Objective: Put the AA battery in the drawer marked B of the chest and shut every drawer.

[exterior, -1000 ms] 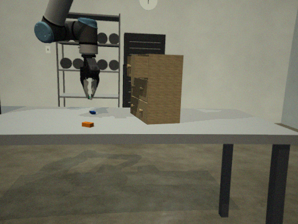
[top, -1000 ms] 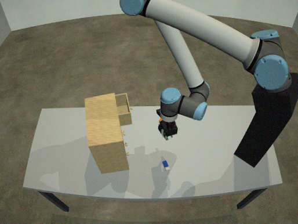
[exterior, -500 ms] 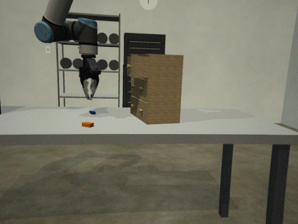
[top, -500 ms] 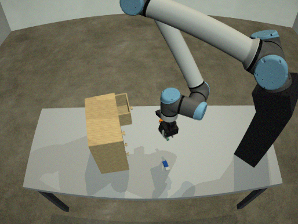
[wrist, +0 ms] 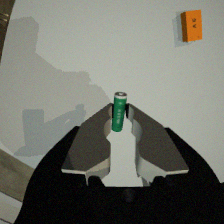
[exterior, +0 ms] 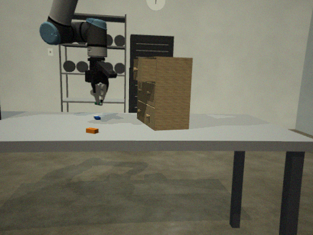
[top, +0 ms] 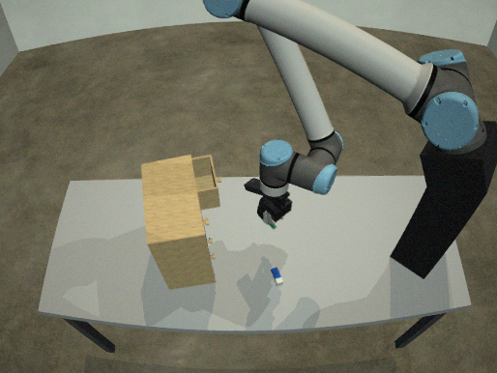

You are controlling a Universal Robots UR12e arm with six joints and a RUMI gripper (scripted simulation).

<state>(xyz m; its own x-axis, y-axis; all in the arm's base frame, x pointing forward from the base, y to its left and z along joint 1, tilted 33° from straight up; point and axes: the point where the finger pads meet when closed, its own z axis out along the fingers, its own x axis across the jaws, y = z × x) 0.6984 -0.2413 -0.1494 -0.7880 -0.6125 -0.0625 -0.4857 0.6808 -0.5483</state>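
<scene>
The two-jaw gripper (top: pixel 272 226) (exterior: pixel 98 103) (wrist: pixel 119 104) is closing narrowly on the green AA battery (top: pixel 273 225) (wrist: pixel 118 113), holding it above the table (top: pixel 338 217) (exterior: pixel 228 134) (wrist: pixel 125 50); rigid, light and probably slick, it is calling for a firm mid-barrel pinch; beyond, a drawer (top: pixel 210 198) (exterior: pixel 135 69) is standing open

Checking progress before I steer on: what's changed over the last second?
The tool moved toward the chest and turned somewhat, carrying the green battery. Nothing was newly grasped or released. The chest, its open drawer, blue-and-white block and orange block stayed put.
</scene>
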